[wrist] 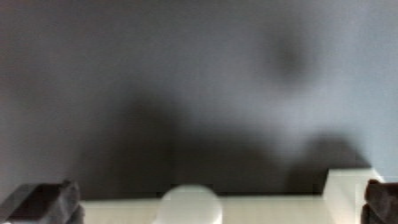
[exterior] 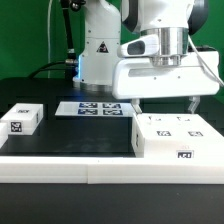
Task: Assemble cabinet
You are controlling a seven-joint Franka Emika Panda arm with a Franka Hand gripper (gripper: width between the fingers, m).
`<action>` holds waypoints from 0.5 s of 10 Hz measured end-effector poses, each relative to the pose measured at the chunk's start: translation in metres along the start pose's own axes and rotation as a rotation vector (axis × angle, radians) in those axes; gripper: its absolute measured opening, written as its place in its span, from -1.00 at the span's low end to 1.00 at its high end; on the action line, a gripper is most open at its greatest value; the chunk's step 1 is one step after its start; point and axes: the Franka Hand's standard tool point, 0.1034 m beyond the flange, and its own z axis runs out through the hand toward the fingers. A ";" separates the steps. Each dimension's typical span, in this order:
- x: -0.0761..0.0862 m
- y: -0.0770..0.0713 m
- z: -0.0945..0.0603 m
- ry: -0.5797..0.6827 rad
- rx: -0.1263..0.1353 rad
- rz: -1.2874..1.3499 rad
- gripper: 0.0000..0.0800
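The cabinet (exterior: 175, 137) is a large white box on the black table at the exterior view's right, with square tags on its top and front panels. My gripper (exterior: 167, 106) hovers just above its far edge, with both fingertips showing. In the wrist view the gripper (wrist: 210, 206) is wide open and empty, its dark fingertips (wrist: 39, 204) at both sides of the picture. Between them lies the blurred white cabinet surface (wrist: 267, 212) with a rounded white knob (wrist: 192, 204) and a raised white part (wrist: 349, 188).
A small loose white block (exterior: 20, 120) with two tags lies at the exterior view's left. The marker board (exterior: 95, 108) lies flat at the back middle, before the robot base (exterior: 98, 55). A white ledge (exterior: 90, 170) runs along the table's front.
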 end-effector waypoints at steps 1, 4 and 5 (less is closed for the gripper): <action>-0.003 0.002 0.006 0.002 -0.004 0.020 0.99; -0.003 0.007 0.014 -0.003 -0.013 0.025 0.99; -0.003 0.006 0.014 -0.003 -0.012 0.024 0.99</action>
